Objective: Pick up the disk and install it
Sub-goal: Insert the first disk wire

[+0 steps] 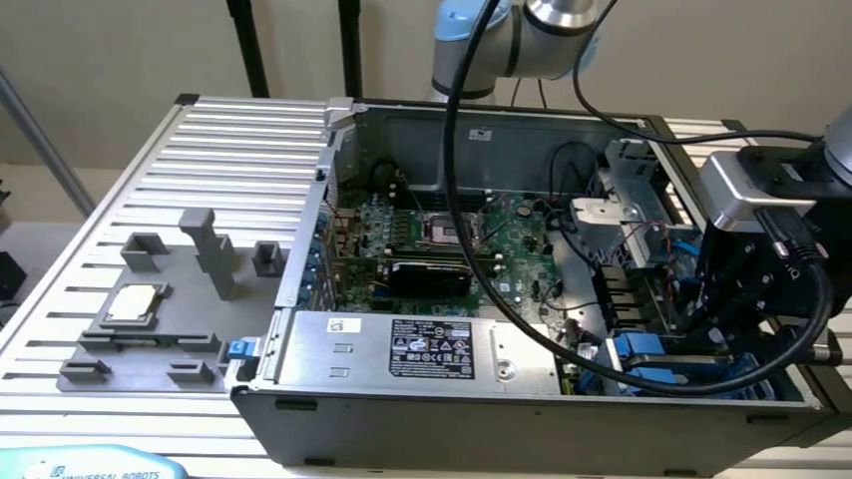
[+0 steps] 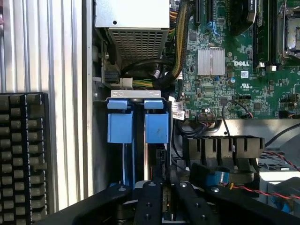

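**Arm down in the drive bay**

Gripper [image 2: 157, 199] sits low inside the PC case [image 1: 533, 414], at the exterior view's right. Jaws narrow, closed on the disk [image 2: 146, 154] w/ blue carrier (edge-on, standing in the bay beside a second blue carrier [image 2: 120, 126]). Motherboard [image 2: 243, 70] just beside.

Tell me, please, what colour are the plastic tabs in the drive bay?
Bright blue plastic tabs, clearest in the wrist view.
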Controlling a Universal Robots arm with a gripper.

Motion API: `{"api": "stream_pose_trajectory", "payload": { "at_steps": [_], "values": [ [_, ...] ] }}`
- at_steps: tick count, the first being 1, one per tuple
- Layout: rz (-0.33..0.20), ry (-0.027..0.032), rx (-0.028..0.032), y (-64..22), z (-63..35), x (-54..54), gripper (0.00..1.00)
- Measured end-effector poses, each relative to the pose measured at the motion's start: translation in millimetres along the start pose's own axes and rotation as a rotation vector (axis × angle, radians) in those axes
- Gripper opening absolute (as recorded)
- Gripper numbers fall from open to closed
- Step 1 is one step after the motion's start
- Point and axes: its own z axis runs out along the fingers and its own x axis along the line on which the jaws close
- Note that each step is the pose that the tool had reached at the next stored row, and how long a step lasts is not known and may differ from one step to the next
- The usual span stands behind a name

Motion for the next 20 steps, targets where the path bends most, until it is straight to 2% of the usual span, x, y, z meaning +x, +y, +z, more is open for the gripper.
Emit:
{"api": "stream_pose_trajectory", "payload": {
  "at_steps": [4,8,20],
  "values": [
    [0.004,0.0073,0.0004,0.0,0.7,-0.5,0.16],
    [0.005,0.0113,0.0006,0.0,1.9,-0.9,0.16],
    [0.005,0.0129,0.0005,-0.9,5.2,-1.3,0.16]
  ]
}}
